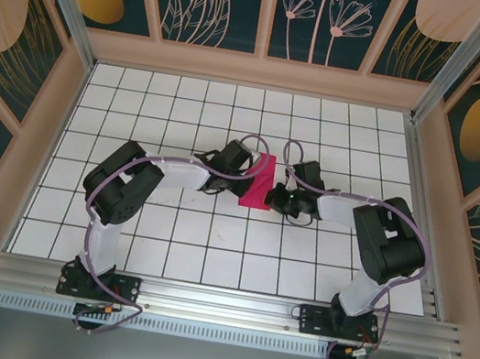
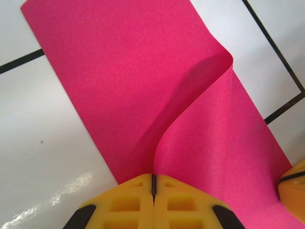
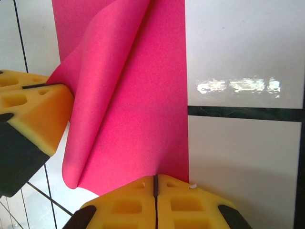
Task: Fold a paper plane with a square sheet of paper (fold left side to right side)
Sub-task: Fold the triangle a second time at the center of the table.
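Note:
The square sheet of paper point(image 1: 258, 183) is magenta-pink and lies on the white tiles mid-table, partly folded over itself. In the left wrist view one flap of the sheet point(image 2: 214, 129) curls up from the flat layer point(image 2: 119, 71) and its edge runs straight into the closed jaws of my left gripper point(image 2: 153, 177). My right gripper point(image 3: 155, 177) is shut, its tips down on the near edge of the flat layer point(image 3: 143, 119), close to its right corner; I cannot tell whether paper is pinched there. The left gripper's yellow finger point(image 3: 28, 107) holds the raised flap point(image 3: 95, 62) beside it.
White tiled floor point(image 1: 209, 249) with black grid lines surrounds the sheet. Both arms point(image 1: 128, 183) point(image 1: 380, 228) reach inward from the near rail. Dark patterned walls with tan wooden frames point(image 1: 259, 71) enclose the table at the back and both sides.

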You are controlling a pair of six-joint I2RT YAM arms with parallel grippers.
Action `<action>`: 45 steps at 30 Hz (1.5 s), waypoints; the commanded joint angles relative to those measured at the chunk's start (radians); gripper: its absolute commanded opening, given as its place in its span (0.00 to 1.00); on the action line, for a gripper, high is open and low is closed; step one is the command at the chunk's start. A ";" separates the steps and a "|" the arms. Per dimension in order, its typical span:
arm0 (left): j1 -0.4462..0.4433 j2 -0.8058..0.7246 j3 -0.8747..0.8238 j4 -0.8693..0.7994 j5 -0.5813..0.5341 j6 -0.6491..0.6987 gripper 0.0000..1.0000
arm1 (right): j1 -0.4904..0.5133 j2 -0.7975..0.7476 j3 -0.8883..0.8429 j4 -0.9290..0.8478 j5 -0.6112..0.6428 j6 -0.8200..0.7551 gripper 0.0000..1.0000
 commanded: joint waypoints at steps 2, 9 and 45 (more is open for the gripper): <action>0.008 -0.046 0.009 0.036 -0.006 0.012 0.00 | 0.015 0.053 -0.020 -0.109 0.043 -0.012 0.09; 0.007 -0.022 0.022 0.029 -0.003 0.014 0.00 | 0.016 0.054 -0.020 -0.110 0.041 -0.012 0.09; 0.008 0.043 0.022 0.053 0.040 0.000 0.00 | 0.017 0.065 -0.011 -0.109 0.034 -0.017 0.10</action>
